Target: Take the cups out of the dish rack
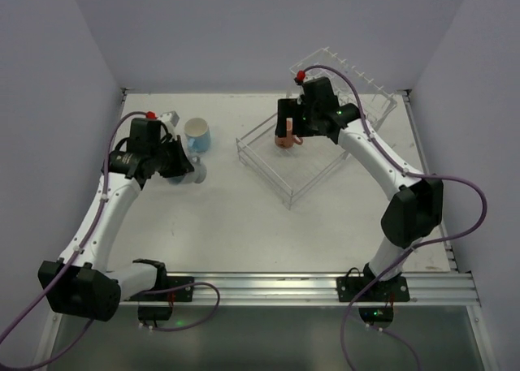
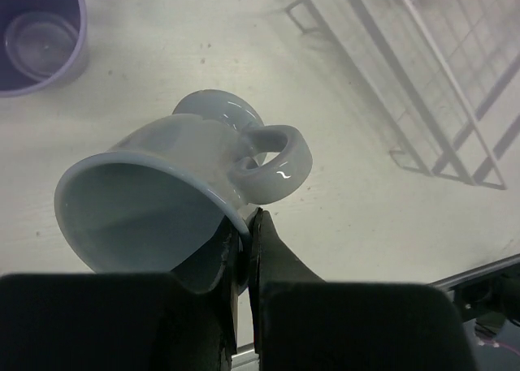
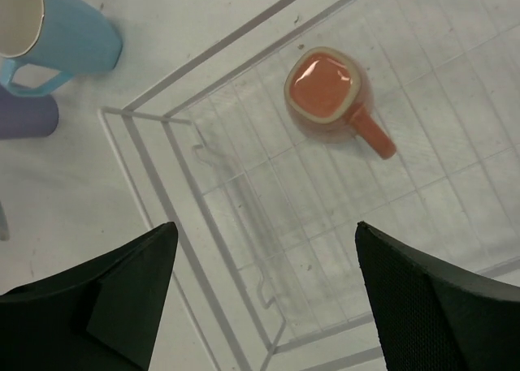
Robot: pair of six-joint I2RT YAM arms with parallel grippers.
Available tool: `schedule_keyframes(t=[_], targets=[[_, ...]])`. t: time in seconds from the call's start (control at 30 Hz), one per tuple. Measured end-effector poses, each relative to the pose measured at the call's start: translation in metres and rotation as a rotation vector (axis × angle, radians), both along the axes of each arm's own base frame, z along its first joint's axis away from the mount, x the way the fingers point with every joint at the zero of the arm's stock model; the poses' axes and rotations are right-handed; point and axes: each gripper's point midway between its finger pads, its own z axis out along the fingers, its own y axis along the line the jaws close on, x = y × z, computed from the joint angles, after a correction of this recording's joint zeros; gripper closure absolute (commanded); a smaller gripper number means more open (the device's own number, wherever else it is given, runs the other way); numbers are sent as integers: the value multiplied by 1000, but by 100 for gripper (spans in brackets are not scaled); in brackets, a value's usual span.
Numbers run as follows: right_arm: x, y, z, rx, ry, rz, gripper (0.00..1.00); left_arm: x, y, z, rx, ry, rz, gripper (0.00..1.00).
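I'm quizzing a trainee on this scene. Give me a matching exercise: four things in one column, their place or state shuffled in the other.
1 salmon-pink mug
2 grey-blue mug
3 light blue mug
4 right tool

A on the table, outside the dish rack
B open, above the dish rack
C inside the dish rack's tray
D tilted, rim pinched in the left tool

Pairs: 1-C, 2-D, 3-A, 4-B
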Motion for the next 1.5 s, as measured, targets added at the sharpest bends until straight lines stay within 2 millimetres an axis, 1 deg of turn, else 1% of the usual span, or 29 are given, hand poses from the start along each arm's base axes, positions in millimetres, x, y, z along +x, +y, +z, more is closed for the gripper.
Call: schedule_keyframes(t=[0.1,0.27,0.37,0.47,0.5,0.57,0.77,1.0,1.23,1.37,1.5], targets=[[13,-5,9,-56,-51,-22,8,-8,-2,-12,76,34,-12,100],[26,-2,18,-124,-117,-22,7,-13,-14,-31,160,73,-50,100],[35,3,13,-159,-127,-13,6,-15,-11,-47,197,117,-43,100],[43,2,3,-198,-126,-16,6,-15,-2,-63,249,160,-20,100],[44,1,-2,-211,-120,-15,7,-15,0,-66,259,169,-17,100],[49,0,-6,-232,-120,-21,7,-14,1,-71,274,184,-15,100],[71,4,-5,-267,-143,-27,7,-9,4,-85,313,227,-20,100],[73,0,-22,-312,-112,-26,7,6,11,-101,379,271,7,100],[73,-2,-40,-344,-77,-25,8,8,15,-112,410,299,15,100],[76,-1,-48,-349,-65,-23,11,10,14,-118,413,311,14,100],[78,-2,-55,-354,-53,-25,14,11,14,-118,414,310,15,100]])
